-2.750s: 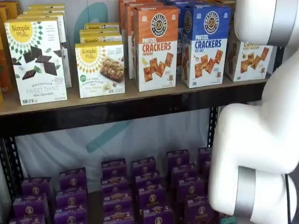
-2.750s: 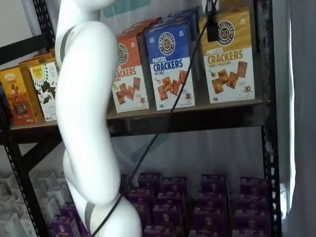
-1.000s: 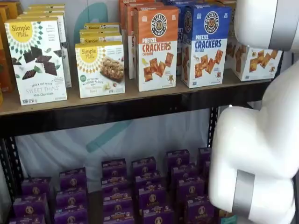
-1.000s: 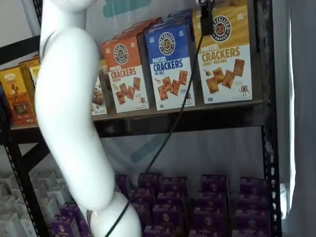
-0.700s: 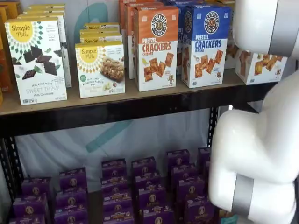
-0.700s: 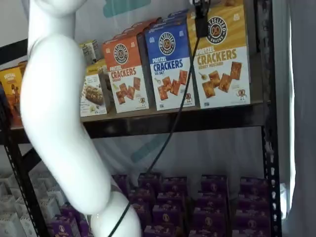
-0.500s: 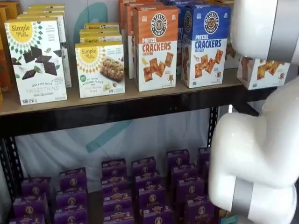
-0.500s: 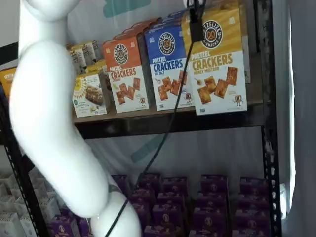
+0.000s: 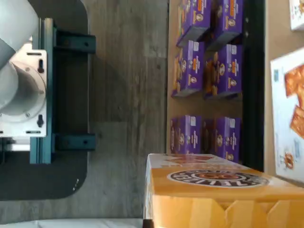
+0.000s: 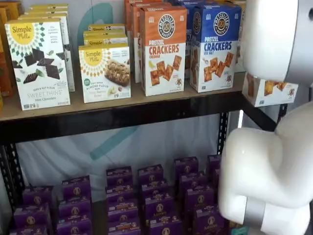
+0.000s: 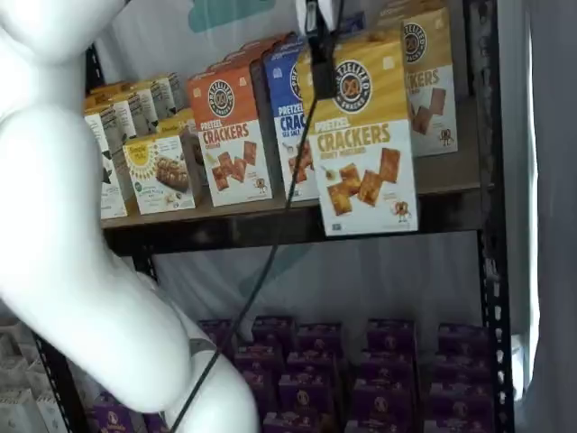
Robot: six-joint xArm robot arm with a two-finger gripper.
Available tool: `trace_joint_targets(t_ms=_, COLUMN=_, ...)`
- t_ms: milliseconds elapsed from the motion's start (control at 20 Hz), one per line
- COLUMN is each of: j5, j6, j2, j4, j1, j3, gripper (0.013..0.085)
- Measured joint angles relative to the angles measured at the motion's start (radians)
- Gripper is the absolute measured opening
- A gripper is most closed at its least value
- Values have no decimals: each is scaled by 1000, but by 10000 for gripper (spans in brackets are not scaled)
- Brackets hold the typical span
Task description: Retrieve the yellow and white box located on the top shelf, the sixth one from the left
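1. Clamped on the yellow and white box: the hand, at the upper middle of a shelf view, one black finger lying down the box's yellow front.
2. Held upright in the air, in front of the top counter and clear of its board; lower edge level with the dark front rail.
3. In the other shelf view, only the box's white lower part visible at the right edge, below a white link of the arm and in front of the counter's right part.
4. Standing on the counter: an orange cracker box, a blue cracker box just beside it, and white Simple Mills boxes toward the left.
5. At the upper right of a shelf view, a second yellow cracker box on the counter, behind the held one.
6. Hanging from the hand and crossing the frame toward the lower left: a black cable.
7. Rows of small purple boxes on the level below.
8. In the wrist view, the held box's yellow top with its round logo close to the camera, purple boxes far beneath.
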Motion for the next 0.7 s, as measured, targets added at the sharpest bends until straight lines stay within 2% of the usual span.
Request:
trace_joint_targets(t_ms=150, j5=13, j6=46, j2=-43, j4=-11, j1=50, j3=37, gripper=610)
trace_joint_targets(t_ms=350, j5=28, j6=91, j2=-79, j4=-17, j1=96, j3=66, gripper=610)
trace_joint_targets(t_ms=700, j5=55, j6=146, j2=-119, j4=-21, j1=148, j3=92, gripper=610)
